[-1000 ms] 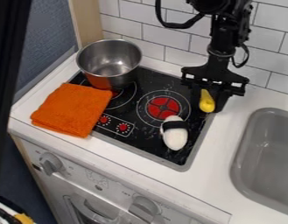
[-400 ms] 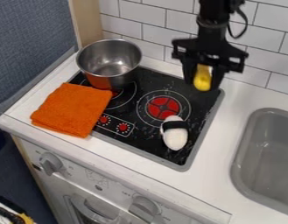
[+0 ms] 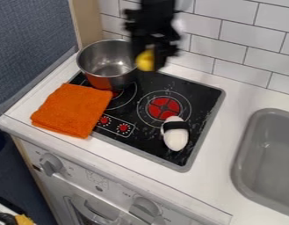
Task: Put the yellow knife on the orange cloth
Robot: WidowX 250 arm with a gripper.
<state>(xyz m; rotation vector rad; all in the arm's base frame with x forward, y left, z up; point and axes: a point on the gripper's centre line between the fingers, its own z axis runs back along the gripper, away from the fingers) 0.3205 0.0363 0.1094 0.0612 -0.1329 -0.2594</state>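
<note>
Holds the gripper [image 3: 148, 56] clamped on the yellow knife [image 3: 145, 63], raised near the right rim of the steel pot [image 3: 111, 82]; locates the knife apart from the orange cloth [image 3: 73, 109]; includes a black-banded white toy [image 3: 175, 139] on the stove [image 3: 196, 99].

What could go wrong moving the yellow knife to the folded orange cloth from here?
Pot strike: the black two-finger gripper holds the yellow knife beside the silver metal pot's rim in view, and the pot sits behind the orange cloth. A low, direct path might clip it; height clearance can't be judged.

Roll-off: the cloth is folded and lies near the counter's front edge, so an off-centre release could slide off.
</note>
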